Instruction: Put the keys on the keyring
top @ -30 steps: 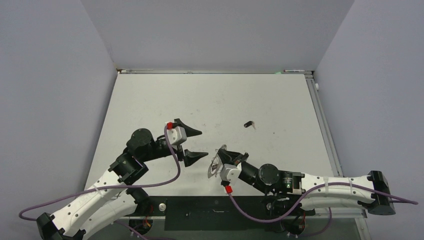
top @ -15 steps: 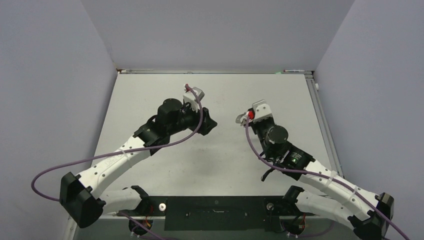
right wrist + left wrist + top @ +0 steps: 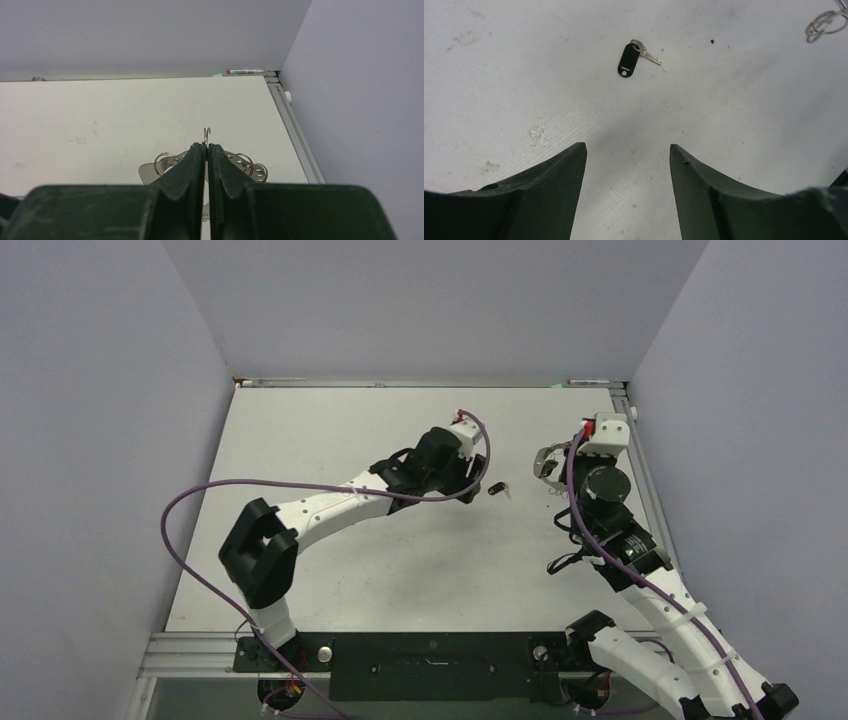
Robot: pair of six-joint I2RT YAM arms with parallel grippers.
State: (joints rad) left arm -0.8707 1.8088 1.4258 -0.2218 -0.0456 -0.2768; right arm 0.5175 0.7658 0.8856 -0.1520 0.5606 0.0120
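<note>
With both arms now swung forward, the left gripper (image 3: 628,150), half-open and empty, hovers just short of the key (image 3: 629,59) for pickup, while right of it the right gripper (image 3: 206,147) pinches the keyring (image 3: 148,173), seemingly by its rim.

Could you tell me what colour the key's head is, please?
Silver; the key shows best in the left wrist view.

Both arms stretched far forward!
Left gripper (image 3: 628,150) points down, jaws standing apart; right gripper (image 3: 206,146) faces ahead, fingers pinched tight on the keyring (image 3: 239,161).
</note>
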